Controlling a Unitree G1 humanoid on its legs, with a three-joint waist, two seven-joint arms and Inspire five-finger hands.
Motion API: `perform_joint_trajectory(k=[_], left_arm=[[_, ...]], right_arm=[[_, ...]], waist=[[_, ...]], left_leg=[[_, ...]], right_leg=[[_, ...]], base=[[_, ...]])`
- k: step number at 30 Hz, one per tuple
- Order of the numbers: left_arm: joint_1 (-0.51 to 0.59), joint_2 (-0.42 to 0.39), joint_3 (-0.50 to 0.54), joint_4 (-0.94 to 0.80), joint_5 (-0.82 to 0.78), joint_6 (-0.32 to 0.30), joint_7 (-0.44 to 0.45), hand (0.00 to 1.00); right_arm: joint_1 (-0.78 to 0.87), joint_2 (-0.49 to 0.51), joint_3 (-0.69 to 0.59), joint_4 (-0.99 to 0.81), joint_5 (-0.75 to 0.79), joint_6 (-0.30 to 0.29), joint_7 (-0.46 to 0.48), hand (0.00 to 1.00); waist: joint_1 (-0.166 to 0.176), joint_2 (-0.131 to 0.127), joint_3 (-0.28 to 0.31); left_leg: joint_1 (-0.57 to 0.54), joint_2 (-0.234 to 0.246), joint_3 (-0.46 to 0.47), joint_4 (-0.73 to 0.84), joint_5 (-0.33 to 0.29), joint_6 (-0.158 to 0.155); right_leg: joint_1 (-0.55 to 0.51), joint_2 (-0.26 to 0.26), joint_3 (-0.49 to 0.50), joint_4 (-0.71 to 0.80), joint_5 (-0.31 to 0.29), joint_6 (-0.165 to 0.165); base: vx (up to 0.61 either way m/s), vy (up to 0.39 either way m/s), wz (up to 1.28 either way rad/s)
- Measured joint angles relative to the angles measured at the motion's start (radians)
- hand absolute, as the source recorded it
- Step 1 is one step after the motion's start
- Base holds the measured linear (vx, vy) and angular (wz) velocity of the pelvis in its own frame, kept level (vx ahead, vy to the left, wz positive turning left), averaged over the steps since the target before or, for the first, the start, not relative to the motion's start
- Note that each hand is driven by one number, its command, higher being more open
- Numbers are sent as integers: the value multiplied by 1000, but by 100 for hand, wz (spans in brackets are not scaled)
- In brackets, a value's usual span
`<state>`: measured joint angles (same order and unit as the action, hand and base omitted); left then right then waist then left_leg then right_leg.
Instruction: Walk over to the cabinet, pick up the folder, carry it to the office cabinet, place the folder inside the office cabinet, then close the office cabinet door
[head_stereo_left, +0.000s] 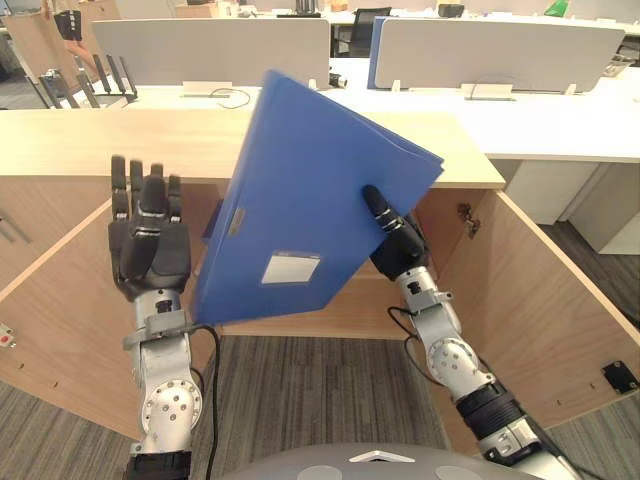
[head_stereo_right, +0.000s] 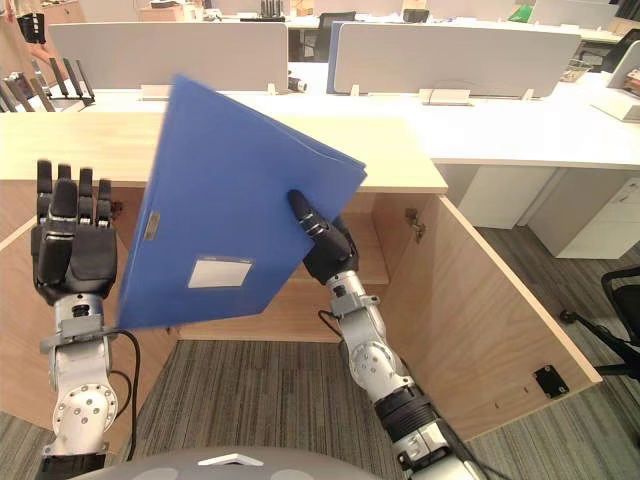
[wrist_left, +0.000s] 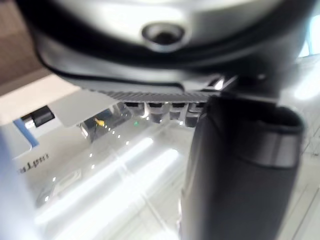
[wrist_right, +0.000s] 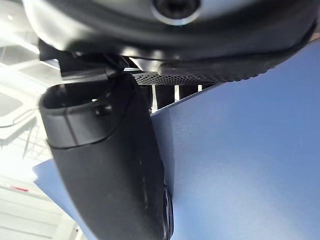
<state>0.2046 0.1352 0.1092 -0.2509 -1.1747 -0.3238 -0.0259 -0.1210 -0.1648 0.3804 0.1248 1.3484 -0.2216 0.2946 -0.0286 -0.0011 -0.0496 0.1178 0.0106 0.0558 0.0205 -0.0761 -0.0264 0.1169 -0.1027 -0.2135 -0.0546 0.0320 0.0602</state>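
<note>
A blue folder (head_stereo_left: 300, 200) with a white label is held up, tilted, in front of the open wooden office cabinet (head_stereo_left: 560, 300). My right hand (head_stereo_left: 395, 235) is shut on the folder's right edge, thumb on its front face and fingers behind it; the thumb (wrist_right: 115, 165) presses the blue cover (wrist_right: 250, 160) in the right wrist view. My left hand (head_stereo_left: 148, 235) is raised to the left of the folder, fingers straight and apart from it, holding nothing. The cabinet's two doors stand open to either side.
The cabinet's wooden top (head_stereo_left: 120, 140) runs across the middle, with white desks and grey partitions (head_stereo_left: 210, 50) behind. The right door (head_stereo_right: 490, 310) swings out toward me and the left door (head_stereo_left: 50, 320) does the same. Grey carpet (head_stereo_left: 300, 390) lies below.
</note>
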Motion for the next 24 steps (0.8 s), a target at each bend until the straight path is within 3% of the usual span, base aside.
perform_joint_trajectory(k=[5, 10, 17, 20, 24], left_arm=[[70, -95, 25, 89, 0, 45, 32, 100], [119, -169, 117, 95, 0, 43, 41, 100], [142, -202, 249, 213, -1, 14, 46, 100], [156, -206, 243, 284, -2, 15, 45, 100], [146, -193, 175, 557, -44, 45, 45, 100]], right_arm=[[93, 121, 8, 85, 34, 56, 12, 0], [169, 118, -19, 196, -8, 87, 12, 0], [188, 121, -131, 222, -64, 95, 10, 0], [189, 117, -146, 237, -99, 100, 10, 0], [187, 112, -157, 388, -154, 121, -5, 0]], waist=[[3, -3, 1], [24, -16, 11], [39, -22, 25], [49, -26, 35], [52, -35, 42]], left_leg=[[12, -2, -2, -18, 5, 4], [9, -5, -23, -28, 9, 8], [10, -7, -53, -29, 11, 8], [5, -11, -59, -29, 14, 11], [-6, -26, -93, -44, 36, 14]], right_leg=[[5, -4, -3, 0, 0, 0], [9, -6, -30, 0, -1, 0], [26, -15, -58, 0, -3, 0], [25, -18, -65, -2, -5, 0], [31, -24, -109, -19, -7, 4]], base=[[-7, 1, 1], [-12, -6, 13], [-14, -2, 14], [-30, -12, 10], [-36, -25, 24]])
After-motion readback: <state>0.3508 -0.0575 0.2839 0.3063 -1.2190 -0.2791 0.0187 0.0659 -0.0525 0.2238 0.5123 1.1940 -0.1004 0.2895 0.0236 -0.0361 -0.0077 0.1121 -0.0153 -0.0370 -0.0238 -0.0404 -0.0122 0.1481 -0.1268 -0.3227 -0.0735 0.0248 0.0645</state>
